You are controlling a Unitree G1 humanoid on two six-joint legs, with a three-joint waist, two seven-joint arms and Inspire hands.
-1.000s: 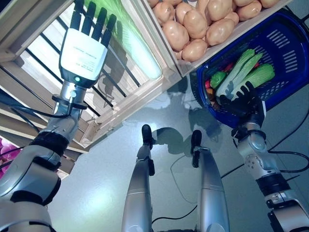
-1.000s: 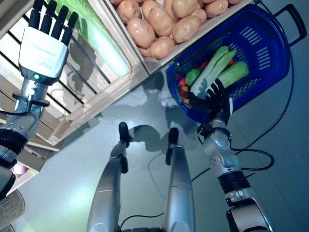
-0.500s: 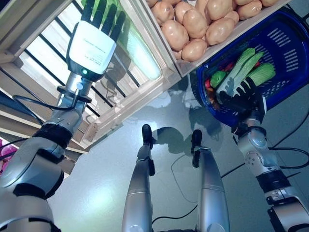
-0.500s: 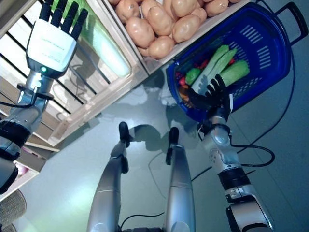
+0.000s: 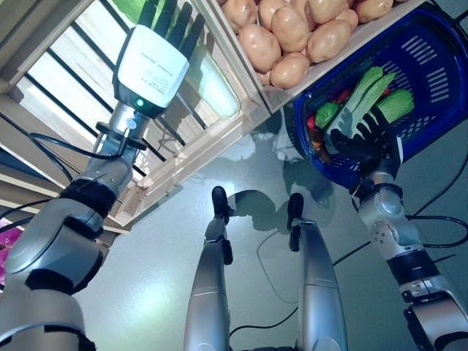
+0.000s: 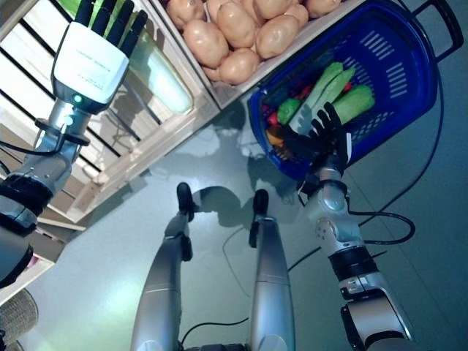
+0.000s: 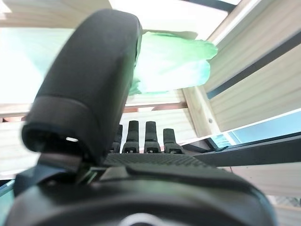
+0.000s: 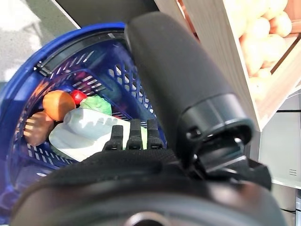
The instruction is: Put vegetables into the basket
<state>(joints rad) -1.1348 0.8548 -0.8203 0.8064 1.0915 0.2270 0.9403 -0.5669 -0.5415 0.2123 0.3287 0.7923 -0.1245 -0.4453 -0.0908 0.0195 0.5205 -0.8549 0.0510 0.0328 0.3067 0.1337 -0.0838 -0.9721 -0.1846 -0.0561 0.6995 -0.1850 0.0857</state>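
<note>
Left eye view: you are looking down at a wooden produce stand point(image 5: 219, 139).
Left hand point(image 5: 155, 55): reaching up with fingers straight, grasping nothing, over a pale green leafy vegetable point(image 5: 212, 84) lying in its crate.
Right hand point(image 5: 365, 142): resting fingers spread and relaxed over the vegetables in the blue basket point(image 5: 431, 80).
Basket contents: green vegetables point(image 5: 369, 91) are lying inside.
Potatoes point(image 5: 292, 33): sitting piled in the neighbouring crate.

This looks like a grocery shop's produce corner: slatted wooden display crates point(image 5: 183, 157) hold heaped potatoes point(image 5: 292, 33) and leafy greens point(image 5: 212, 80), beside a blue plastic shopping basket point(image 5: 431, 58) of vegetables.
</note>
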